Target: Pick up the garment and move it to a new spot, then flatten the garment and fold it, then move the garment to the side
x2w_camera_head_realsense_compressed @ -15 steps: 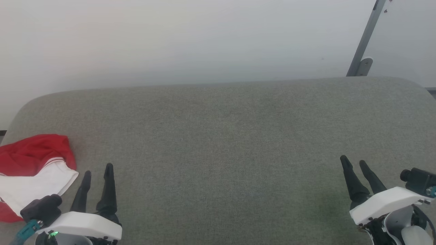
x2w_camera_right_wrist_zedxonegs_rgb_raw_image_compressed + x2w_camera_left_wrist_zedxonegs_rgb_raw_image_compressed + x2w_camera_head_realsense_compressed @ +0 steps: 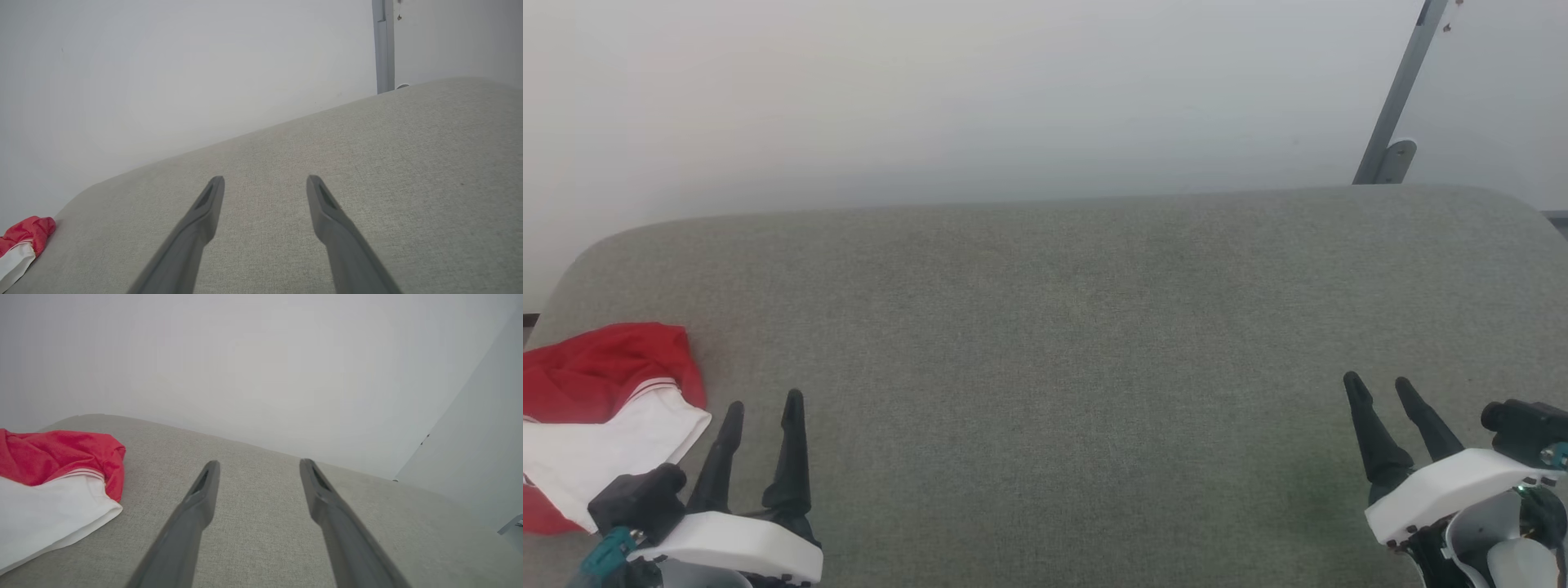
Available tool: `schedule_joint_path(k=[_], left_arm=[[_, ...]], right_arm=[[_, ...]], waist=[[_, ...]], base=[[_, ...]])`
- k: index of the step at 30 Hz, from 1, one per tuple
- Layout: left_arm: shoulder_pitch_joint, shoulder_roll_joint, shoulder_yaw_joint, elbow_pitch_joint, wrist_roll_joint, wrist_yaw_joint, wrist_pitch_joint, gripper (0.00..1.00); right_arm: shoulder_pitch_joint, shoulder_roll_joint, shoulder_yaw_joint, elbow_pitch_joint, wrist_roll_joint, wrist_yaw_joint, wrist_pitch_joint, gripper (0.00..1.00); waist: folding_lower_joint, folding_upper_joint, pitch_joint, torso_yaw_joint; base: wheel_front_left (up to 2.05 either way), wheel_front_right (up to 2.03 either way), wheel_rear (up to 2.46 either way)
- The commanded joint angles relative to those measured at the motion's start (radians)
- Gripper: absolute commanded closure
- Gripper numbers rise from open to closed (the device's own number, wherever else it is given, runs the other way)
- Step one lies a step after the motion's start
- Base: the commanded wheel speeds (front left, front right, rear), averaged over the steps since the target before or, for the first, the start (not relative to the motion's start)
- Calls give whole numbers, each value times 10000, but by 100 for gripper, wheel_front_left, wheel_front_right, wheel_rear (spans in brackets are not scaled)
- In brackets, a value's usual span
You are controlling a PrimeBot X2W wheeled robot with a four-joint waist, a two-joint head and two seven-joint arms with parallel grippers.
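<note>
My left gripper has shifted slightly to my right since the earlier frame; the garment [image 2: 605, 384] has not moved.

Count: one garment, two grippers, two dark fingers on each.

Left gripper [image 2: 765, 400]: jaws spread wide, nothing between them, hovering over the near-left part of the grey padded surface [image 2: 1045, 310].

Right gripper [image 2: 1377, 380]: jaws spread wide, nothing between them, near the near-right corner.

Garment: lies bunched at the left edge of the surface, red cloth on the far side, one white cuff panel with thin striped trim on the near side. It is just beside my left gripper's outer finger, apart from it.

Surroundings: one pale wall [image 2: 931, 98] behind the far edge, and one grey metal strut [image 2: 1401, 90] leaning past the far-right corner. The surface between the grippers is bare.
</note>
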Motion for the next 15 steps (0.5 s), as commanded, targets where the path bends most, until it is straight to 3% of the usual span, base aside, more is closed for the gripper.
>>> schedule_joint_path(k=[1, 15], left_arm=[[64, 50, 39, -107, 303, -30, -116, 0], [122, -6, 68, -215, 1553, -135, -405, 0]], right_arm=[[-150, -88, 32, -106, -205, 5, -92, 0], [-141, -286, 96, -155, -1211, 6, -328, 0]], waist=[[0, 0, -2, -4], [0, 0, -12, -3]], base=[[0, 0, 0], [0, 0, 0]])
